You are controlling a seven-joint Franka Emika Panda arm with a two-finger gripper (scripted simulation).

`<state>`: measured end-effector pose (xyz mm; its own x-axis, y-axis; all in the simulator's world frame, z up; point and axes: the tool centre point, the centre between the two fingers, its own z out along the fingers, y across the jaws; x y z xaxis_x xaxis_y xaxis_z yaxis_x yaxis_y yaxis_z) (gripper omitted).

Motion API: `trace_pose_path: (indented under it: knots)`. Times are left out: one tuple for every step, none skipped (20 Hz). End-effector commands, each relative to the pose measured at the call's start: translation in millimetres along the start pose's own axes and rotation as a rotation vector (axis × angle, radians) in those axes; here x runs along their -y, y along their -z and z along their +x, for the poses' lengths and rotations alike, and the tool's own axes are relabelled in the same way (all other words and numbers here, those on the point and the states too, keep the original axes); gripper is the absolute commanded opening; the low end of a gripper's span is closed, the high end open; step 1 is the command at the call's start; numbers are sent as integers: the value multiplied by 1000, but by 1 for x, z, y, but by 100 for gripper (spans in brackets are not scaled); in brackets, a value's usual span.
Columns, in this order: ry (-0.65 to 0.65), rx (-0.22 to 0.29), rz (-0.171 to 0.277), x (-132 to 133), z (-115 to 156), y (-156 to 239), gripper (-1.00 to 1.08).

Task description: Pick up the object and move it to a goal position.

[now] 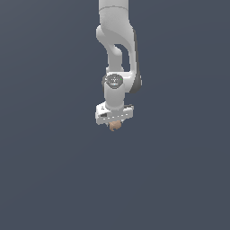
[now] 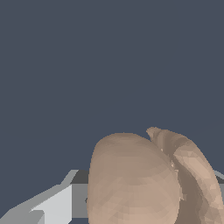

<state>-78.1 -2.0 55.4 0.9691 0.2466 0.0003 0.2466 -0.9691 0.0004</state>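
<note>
The object (image 1: 114, 126) is a small tan-peach rounded lump with a darker brownish side, sitting right under the white robot hand in the exterior view. In the wrist view the object (image 2: 140, 179) fills the near part of the picture, with one grey-white finger (image 2: 57, 203) beside it. My gripper (image 1: 114, 123) is shut on the object, and its fingertips are mostly hidden by the hand and the lump. The white arm comes down from the top of the exterior view. No goal marker shows.
A plain dark blue-grey surface (image 1: 49, 170) fills the scene on all sides. No other objects or edges show.
</note>
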Motion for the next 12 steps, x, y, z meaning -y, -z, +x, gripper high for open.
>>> trace_pose_path:
  knots:
    - [0, -1, 0, 4, 12, 8, -100]
    - [0, -1, 0, 6, 17, 11, -100]
    - [0, -1, 0, 7, 23, 15, -100]
    - [0, -1, 0, 9, 29, 19, -100]
    - [0, -1, 0, 11, 35, 23, -100]
    - [0, -1, 0, 13, 42, 28, -100]
    - [0, -1, 0, 15, 49, 32, -100]
    - [0, -1, 0, 18, 56, 37, -100]
    - [0, -1, 0, 20, 63, 41, -100]
    - [0, -1, 0, 22, 71, 46, -100]
    - [0, 0, 0, 24, 78, 50, -100]
    - [0, 0, 0, 26, 85, 54, -100]
